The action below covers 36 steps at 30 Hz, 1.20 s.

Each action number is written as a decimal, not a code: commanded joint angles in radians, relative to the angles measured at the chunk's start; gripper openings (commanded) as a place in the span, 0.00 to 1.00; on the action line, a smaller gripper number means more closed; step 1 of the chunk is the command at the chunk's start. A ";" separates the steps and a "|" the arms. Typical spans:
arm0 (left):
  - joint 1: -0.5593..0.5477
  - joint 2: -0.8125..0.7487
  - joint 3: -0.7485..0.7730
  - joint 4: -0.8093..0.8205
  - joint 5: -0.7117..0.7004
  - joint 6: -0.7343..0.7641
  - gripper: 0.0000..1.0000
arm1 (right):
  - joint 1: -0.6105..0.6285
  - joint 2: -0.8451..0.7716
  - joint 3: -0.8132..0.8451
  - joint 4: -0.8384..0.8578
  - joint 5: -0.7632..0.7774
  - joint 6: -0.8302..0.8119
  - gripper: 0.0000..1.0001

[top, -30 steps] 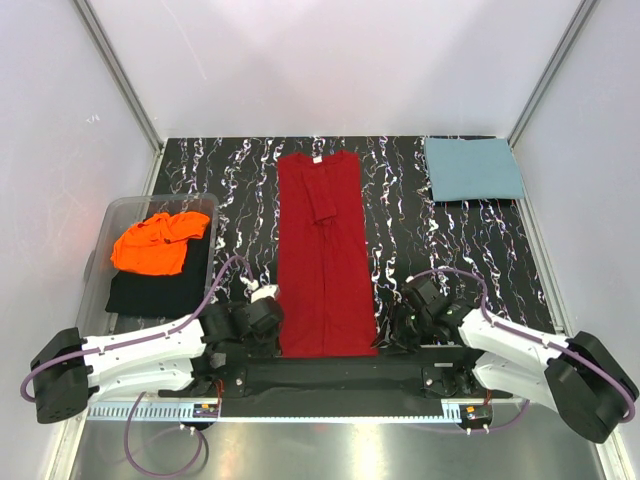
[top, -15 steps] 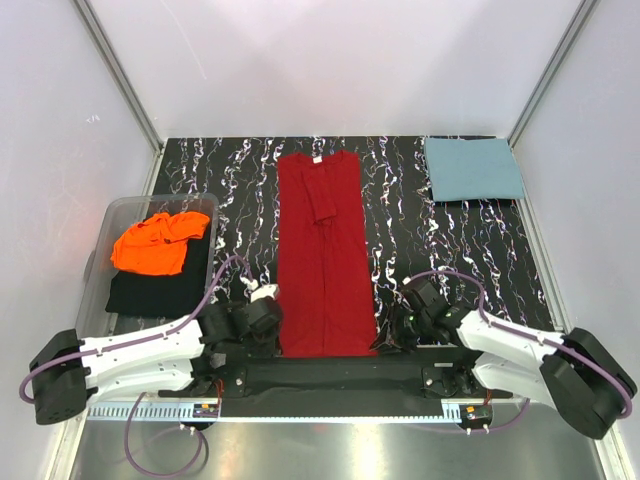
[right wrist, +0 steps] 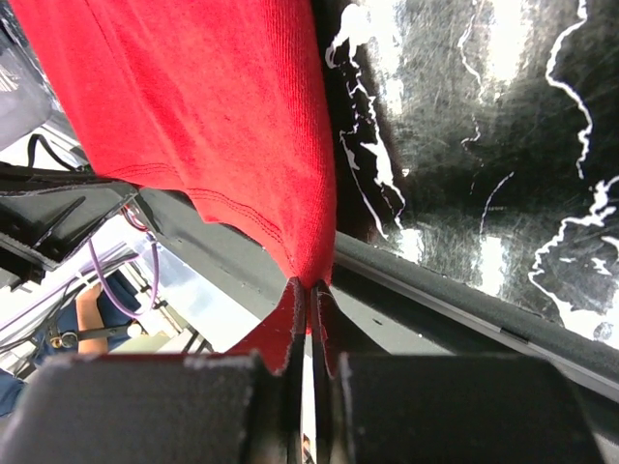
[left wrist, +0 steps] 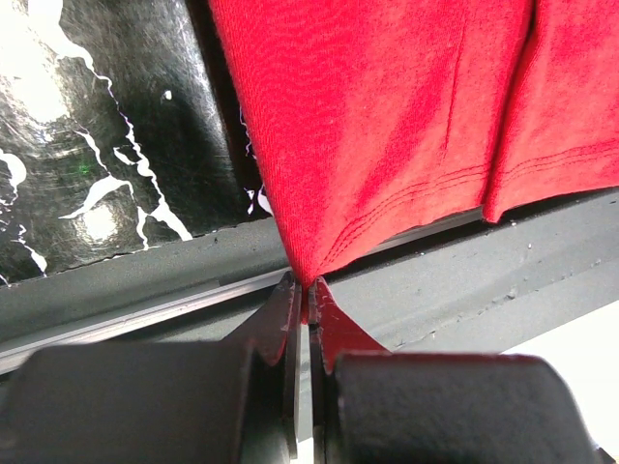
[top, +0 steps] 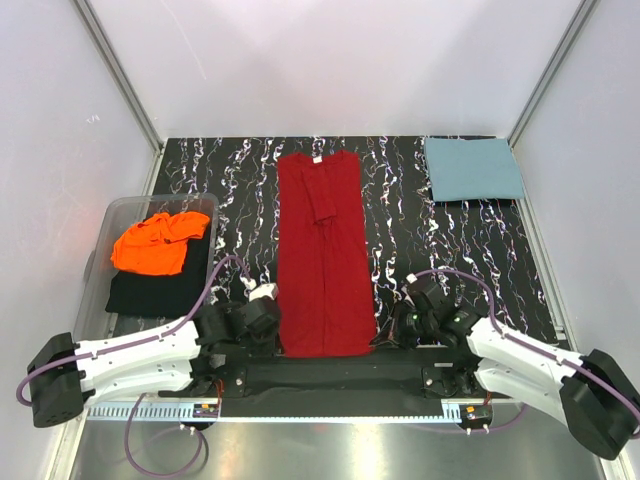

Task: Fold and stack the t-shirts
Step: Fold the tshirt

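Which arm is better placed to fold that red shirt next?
Neither alone. The left gripper pinches the near left hem corner of the red t-shirt, and the right gripper pinches the right corner. Lifting both together toward the collar looks likeliest.

Overhead downward; wrist views close, likely sharing shirt (top: 322, 255).

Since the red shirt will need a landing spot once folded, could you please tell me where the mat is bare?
Bare mat lies between red shirt and teal shirt; a narrower strip runs between bin and red shirt. Crowded: the near edge, where left pincer and right pincer pinch its hem corners.
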 commanded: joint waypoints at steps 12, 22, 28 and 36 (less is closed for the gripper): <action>0.241 0.214 0.261 0.021 0.042 0.220 0.00 | 0.004 0.213 0.335 -0.140 0.219 -0.174 0.00; 0.552 0.579 0.545 0.026 0.144 0.490 0.00 | -0.115 0.575 0.680 -0.141 0.128 -0.494 0.00; 0.657 0.771 0.726 0.026 0.202 0.547 0.00 | -0.238 0.715 0.823 -0.141 0.075 -0.596 0.00; 0.738 0.922 0.946 -0.017 0.237 0.573 0.00 | -0.318 0.856 1.003 -0.161 -0.011 -0.675 0.00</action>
